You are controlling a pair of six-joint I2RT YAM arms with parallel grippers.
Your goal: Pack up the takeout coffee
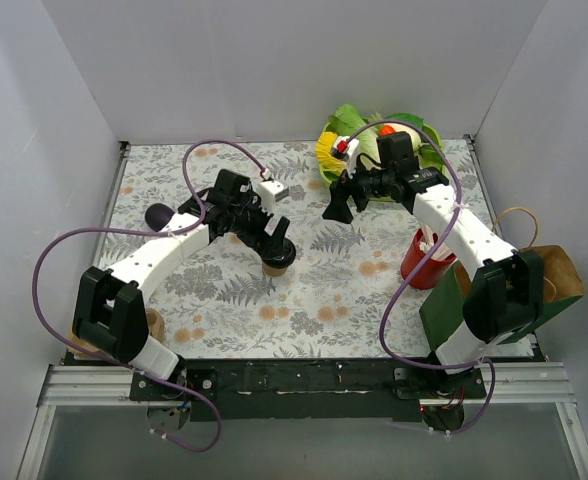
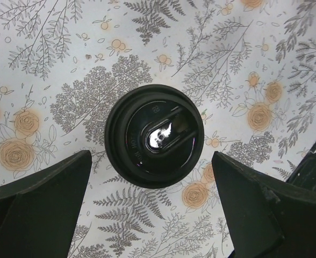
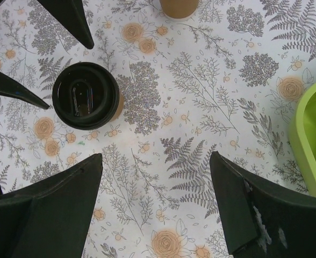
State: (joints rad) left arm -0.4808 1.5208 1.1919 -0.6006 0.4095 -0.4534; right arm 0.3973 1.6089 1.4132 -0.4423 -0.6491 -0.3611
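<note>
The takeout coffee (image 1: 277,264) is a small tan paper cup with a black lid (image 2: 154,137), standing upright on the floral tablecloth left of centre. My left gripper (image 1: 274,240) hangs right over it, open; its two fingers (image 2: 37,201) straddle the lid's near side without touching it. In the right wrist view the cup (image 3: 85,95) stands at upper left between the left arm's fingertips (image 3: 66,19). My right gripper (image 1: 336,208) is open and empty over bare cloth (image 3: 157,157), to the right of the cup.
A red cup of straws (image 1: 424,262) and a green and brown paper bag (image 1: 559,272) stand at the right edge. A green bowl of salad (image 1: 374,150) is at the back. A tan cardboard cup carrier stands front left, a dark round object (image 1: 159,215) beyond it.
</note>
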